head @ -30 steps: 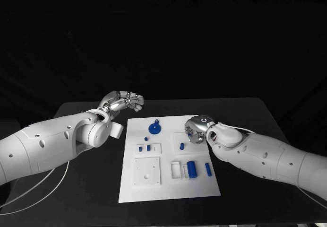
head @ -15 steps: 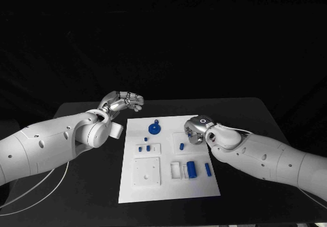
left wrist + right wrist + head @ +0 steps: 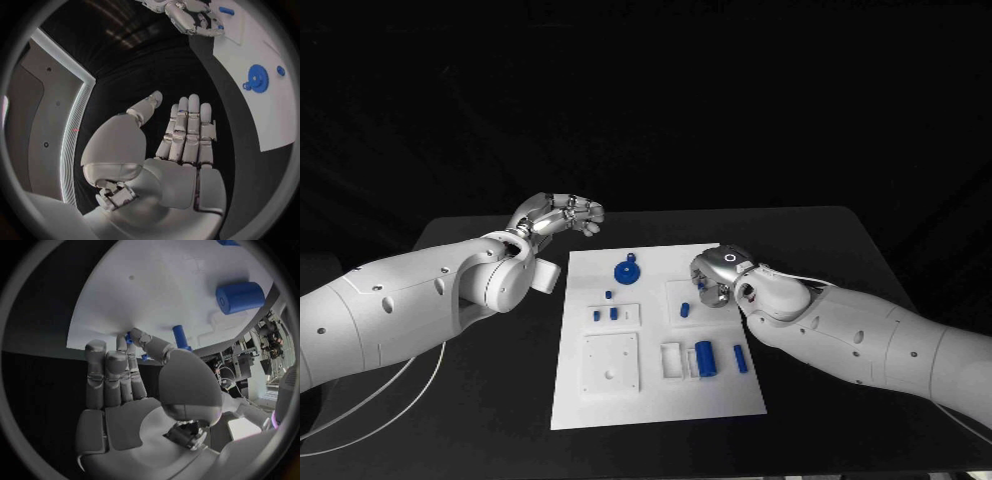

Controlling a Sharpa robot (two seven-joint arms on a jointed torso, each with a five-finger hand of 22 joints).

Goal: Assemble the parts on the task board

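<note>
Almost nothing has moved: right robot hand [image 3: 715, 274] stays low over the flat white task board [image 3: 661, 400] on the black desk [image 3: 834, 240], fingertips at a small blue peg [image 3: 129, 337], maybe pinching it. Left robot hand [image 3: 563, 214] stays curled, empty. Best go slowly and straight.

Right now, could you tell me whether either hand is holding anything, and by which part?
The left hand holds nothing. The right hand has a small blue part at its fingertips on the white task board; a hold cannot be confirmed.
</note>
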